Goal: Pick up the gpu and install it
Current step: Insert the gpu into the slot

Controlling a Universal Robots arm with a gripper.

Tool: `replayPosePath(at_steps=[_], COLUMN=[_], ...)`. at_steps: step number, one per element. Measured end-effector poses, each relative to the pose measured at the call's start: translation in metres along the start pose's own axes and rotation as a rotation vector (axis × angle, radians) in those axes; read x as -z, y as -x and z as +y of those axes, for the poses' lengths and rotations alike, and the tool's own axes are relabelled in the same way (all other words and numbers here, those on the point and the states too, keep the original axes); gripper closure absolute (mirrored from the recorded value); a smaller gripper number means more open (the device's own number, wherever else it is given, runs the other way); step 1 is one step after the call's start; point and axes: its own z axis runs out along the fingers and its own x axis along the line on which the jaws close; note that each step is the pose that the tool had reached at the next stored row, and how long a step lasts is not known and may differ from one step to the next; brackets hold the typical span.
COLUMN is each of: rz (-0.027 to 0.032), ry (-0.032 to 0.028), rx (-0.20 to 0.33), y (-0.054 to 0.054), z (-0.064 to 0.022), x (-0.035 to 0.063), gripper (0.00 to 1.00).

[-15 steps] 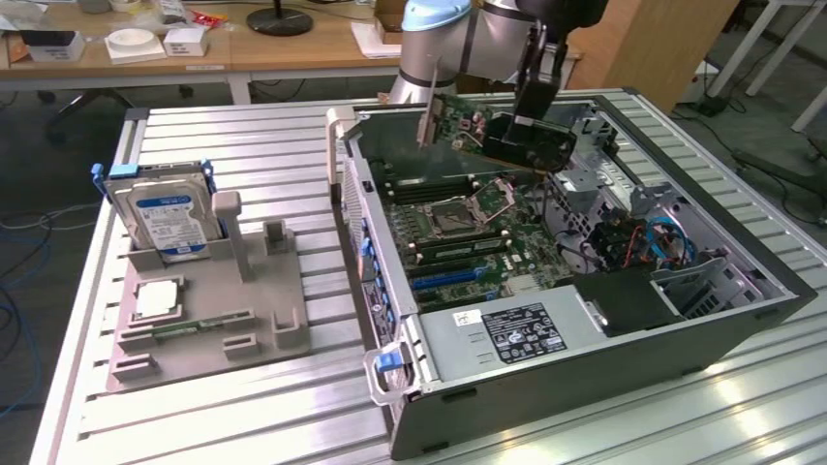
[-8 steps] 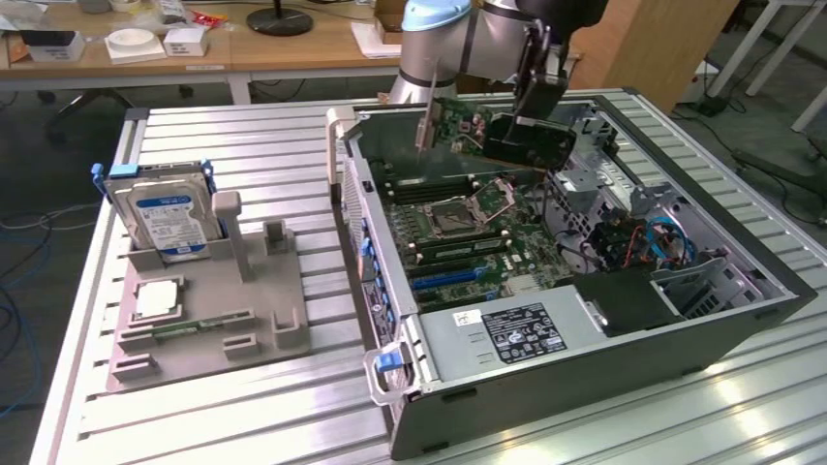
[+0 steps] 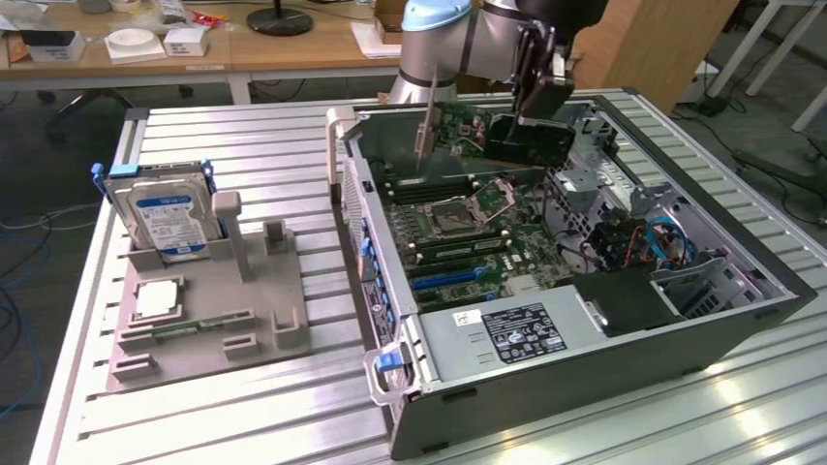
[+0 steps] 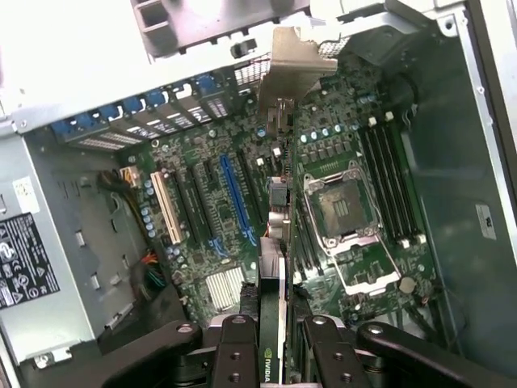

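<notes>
On the counter (image 3: 246, 136), toward the exterior view's left, one grey tray (image 3: 265, 334) carries one hard drive (image 3: 162, 215) and one memory stick (image 3: 200, 325). To its right lies one open computer case (image 3: 723, 334). Above its motherboard (image 3: 478, 242), the gripper's (image 3: 533, 116) two fingers (image 4: 236, 352) are clamped on the single gpu (image 3: 524, 147), held on edge over the slots.

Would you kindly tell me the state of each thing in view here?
Gripper: shut on the graphics card.
Graphics card: held over the motherboard, not yet seated.
Computer case: lying on its side, open.
Hard drive: upright in the grey holder.
Memory stick: standing on edge in the holder.
</notes>
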Motion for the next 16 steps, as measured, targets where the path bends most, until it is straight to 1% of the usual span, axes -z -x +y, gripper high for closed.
replayPosePath(at_steps=[7,8,16], rz=[-0.0005,-0.0007,-0.0016], ry=[-0.0006,-0.0008,-0.0019], rx=[0.108,0.144,0.282], y=[0.0000,0.0000,0.0000], z=[0.0000,0.0000,0.0000], x=[-0.0002,-0.0003,-0.0017], gripper=[0.74,0.74,0.74])
